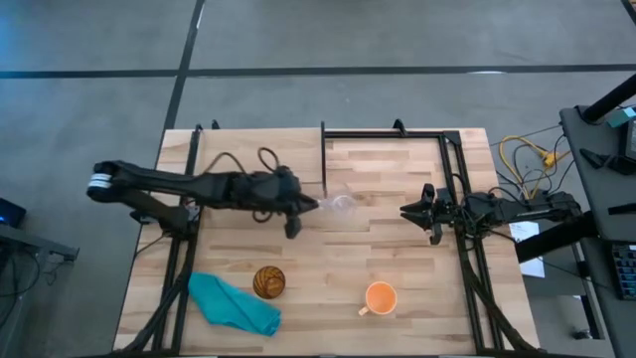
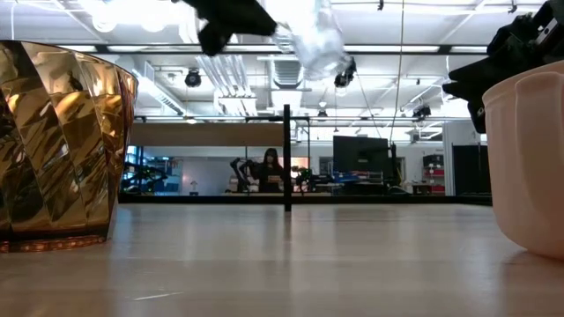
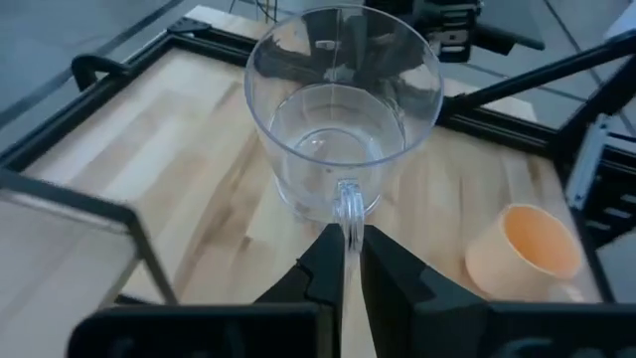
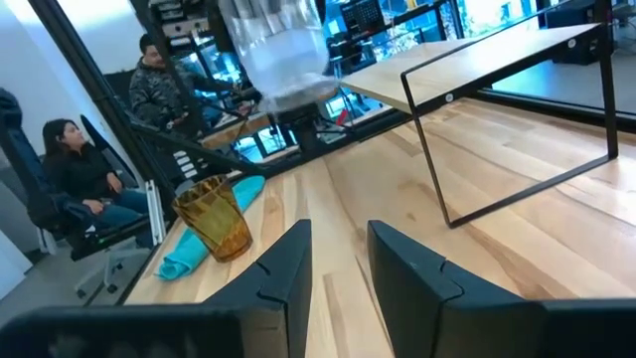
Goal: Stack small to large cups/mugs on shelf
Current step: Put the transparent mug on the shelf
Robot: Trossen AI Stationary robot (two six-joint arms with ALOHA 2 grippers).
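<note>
The clear cup (image 3: 343,124) is being held up off the table by its handle, pinched in the left gripper (image 3: 344,261), just beside the shelf (image 1: 258,149) divider. The right gripper (image 4: 338,261) is being kept parted and empty at the table's right side.

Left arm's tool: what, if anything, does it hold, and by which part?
The left tool holds the clear cup by its handle, lifted above the table.
</note>
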